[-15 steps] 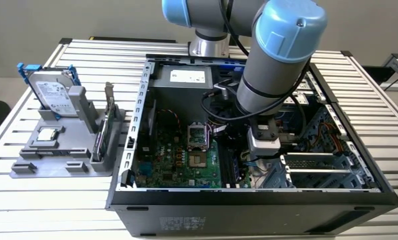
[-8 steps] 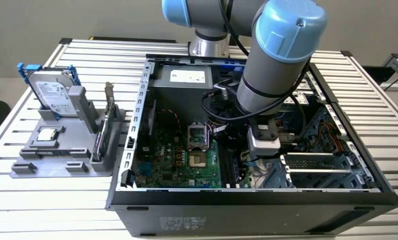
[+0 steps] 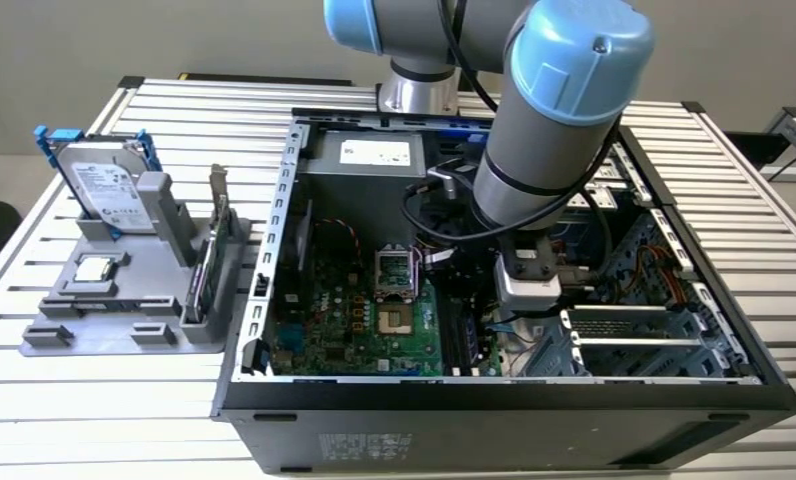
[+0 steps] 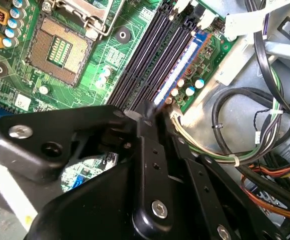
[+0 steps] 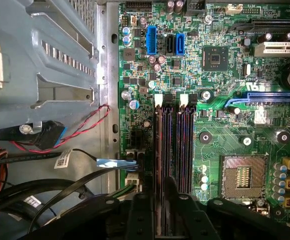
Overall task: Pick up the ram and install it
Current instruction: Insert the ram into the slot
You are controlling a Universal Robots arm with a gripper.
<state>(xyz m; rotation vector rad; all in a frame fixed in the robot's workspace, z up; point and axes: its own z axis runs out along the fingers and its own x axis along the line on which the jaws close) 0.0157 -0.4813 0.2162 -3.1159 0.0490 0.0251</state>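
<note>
In the exterior view my gripper (image 3: 486, 335) reaches down into the open computer case (image 3: 505, 400), over the black memory slots beside the green motherboard (image 3: 351, 330). The second wrist view has the ram (image 4: 182, 65) as a thin blue-edged stick standing on edge in the slot nearest the board's edge, running away from my black fingertips. My gripper (image 4: 147, 112) is shut on the near end of the ram. In the first wrist view the ram (image 5: 160, 165) lies along the outermost slot, with my gripper (image 5: 160, 205) astride it.
The empty CPU socket (image 3: 395, 270) lies beside the slots. Bundled cables (image 4: 244, 150) and a metal drive cage (image 3: 625, 335) crowd the other side. Outside the case, a grey tray (image 3: 51, 340) holds a hard drive (image 3: 105, 190) and an upright card (image 3: 205, 270).
</note>
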